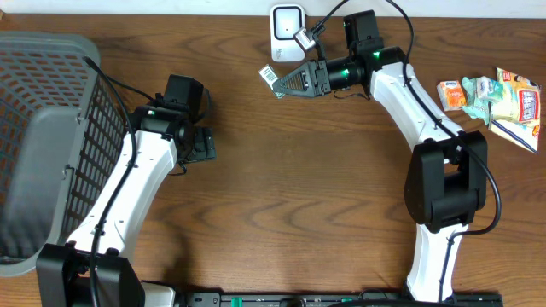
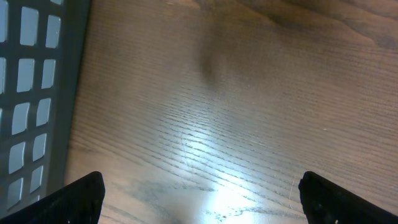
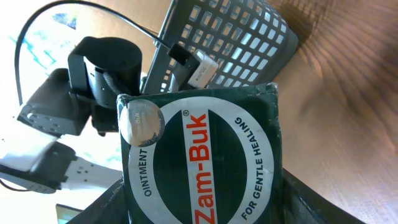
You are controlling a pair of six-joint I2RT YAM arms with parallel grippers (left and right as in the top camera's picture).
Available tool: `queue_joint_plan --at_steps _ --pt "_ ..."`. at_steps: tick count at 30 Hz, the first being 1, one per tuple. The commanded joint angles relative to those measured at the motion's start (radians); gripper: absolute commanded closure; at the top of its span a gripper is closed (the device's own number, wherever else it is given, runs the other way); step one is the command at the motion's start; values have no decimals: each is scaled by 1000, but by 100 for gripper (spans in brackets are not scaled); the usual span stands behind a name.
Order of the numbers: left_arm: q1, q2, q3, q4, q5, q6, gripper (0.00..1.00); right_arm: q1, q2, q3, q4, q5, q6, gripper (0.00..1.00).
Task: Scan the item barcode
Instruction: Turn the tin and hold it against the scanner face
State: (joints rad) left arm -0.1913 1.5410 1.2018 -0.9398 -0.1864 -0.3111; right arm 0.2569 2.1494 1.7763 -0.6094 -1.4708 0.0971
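Zam-Buk box [image 3: 200,160], dark green ointment carton, is off the surface [image 1: 299,188] and gripped in the right tool [image 1: 281,83], jaws closed part-way on its sides. It's held in the air just beside the white scanner [image 1: 287,26] at the far edge, centre-top in overhead. The right wrist view shows the printed front face and a round silver sticker. Overhead shows a white barcode-like label at the box's free end, facing roughly up and left, so likely not yet squared to the scanner window, but hard to be sure from this angle. The left tool [image 2: 214,202] is fully open, holding nothing, hovering over bare wood near the grey basket [image 1: 43,128], well apart from the box. A pile of snack packets [image 1: 495,98] lies at the right edge, untouched. Progress: pick-up done, item brought to the scanner. Left to do, by my read: turn the barcode toward the scanner face and get a read. No light or beep cue is visible, so I can't tell if a scan has registered. The basket may be the drop-off afterwards, only a guess.
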Motion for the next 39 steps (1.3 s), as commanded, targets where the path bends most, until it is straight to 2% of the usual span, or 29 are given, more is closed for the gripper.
queue_joint_plan --at_steps 1,8,13,18,22,28,35,39 --pt "5 -13 4 -5 -9 -5 2 -3 -12 0 1 -16 -88 45" --pt "5 -13 4 -5 -9 -5 2 -3 -12 0 16 50 -249 46" --pt "5 -13 4 -5 -9 -5 3 -3 -12 0 68 105 -251 45" --pt "5 -13 4 -5 -9 -5 2 -3 -12 0 53 132 -247 44" --pt "5 -13 4 -5 -9 -5 2 -2 -12 0 9 245 -247 44" --pt "5 -13 4 -5 -9 -5 2 1 -12 0 -122 613 -248 47" --pt "5 -13 4 -5 -9 -5 2 41 -11 -2 -284 1276 -247 49" --pt "5 -13 4 -5 -9 -5 2 71 -10 -6 -330 1545 -230 46"
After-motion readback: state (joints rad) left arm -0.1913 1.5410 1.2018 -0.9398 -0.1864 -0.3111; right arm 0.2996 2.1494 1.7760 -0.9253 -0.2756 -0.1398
